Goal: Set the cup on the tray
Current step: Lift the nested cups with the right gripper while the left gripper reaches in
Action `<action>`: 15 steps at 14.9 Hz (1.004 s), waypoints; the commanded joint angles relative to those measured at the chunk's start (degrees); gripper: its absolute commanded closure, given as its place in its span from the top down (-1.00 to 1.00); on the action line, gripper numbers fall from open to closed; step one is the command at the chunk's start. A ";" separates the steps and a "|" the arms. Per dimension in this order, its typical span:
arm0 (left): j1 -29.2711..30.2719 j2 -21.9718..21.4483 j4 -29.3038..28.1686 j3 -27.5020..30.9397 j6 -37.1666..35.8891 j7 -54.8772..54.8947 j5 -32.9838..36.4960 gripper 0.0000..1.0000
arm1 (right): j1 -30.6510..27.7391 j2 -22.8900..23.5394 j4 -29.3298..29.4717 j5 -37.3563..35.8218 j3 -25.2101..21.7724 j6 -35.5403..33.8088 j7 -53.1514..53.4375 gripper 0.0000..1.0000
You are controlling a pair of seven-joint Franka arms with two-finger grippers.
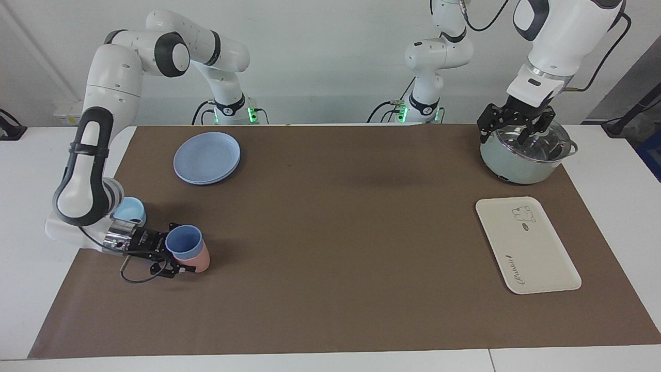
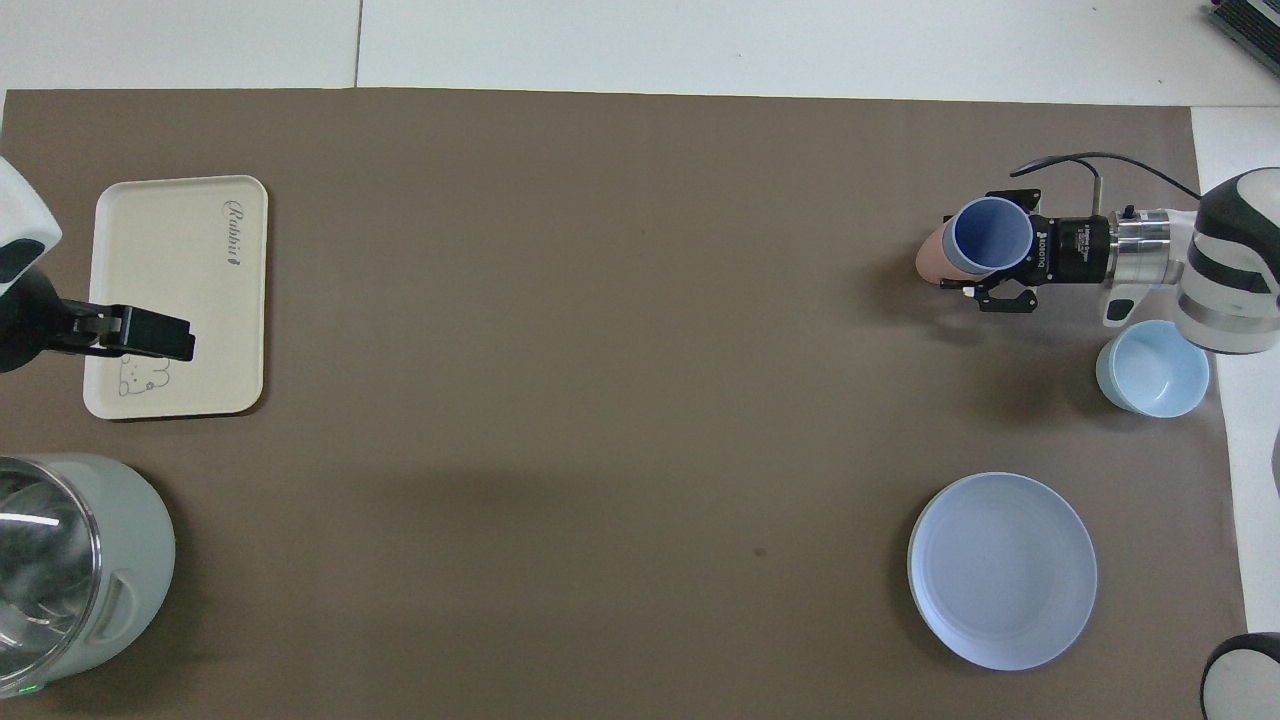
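Facing view: we see the right gripper (image 1: 178, 254) closed around the cup (image 1: 184, 242) – nested in a pink cup (image 1: 199, 259) – at the right arm's end. The left gripper (image 1: 511, 132) hangs open over the tray, near a pot (image 1: 521, 163).

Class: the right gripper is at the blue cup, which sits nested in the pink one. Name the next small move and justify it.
Probably lift the cup straight up. The right gripper sits below its rim, and it is nested in the pink tumbler, so the two can come up together before travelling to the tray at the left arm's end. The left gripper waits over the tray.
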 commanded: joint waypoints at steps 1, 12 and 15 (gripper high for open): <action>-0.24 -1.10 -1.05 0.36 1.09 -0.75 -1.82 1.00 | 2.32 -8.78 -8.09 1.69 0.37 5.19 -0.88 -1.00; -18.58 -3.65 -8.68 -0.25 16.53 -39.13 -13.33 1.00 | 27.01 -24.36 -16.81 1.43 0.37 23.04 18.70 -1.00; -24.92 -3.30 -10.27 -0.25 25.93 -50.47 -13.79 1.00 | 31.49 -25.77 -16.55 1.52 0.37 27.79 24.68 -1.00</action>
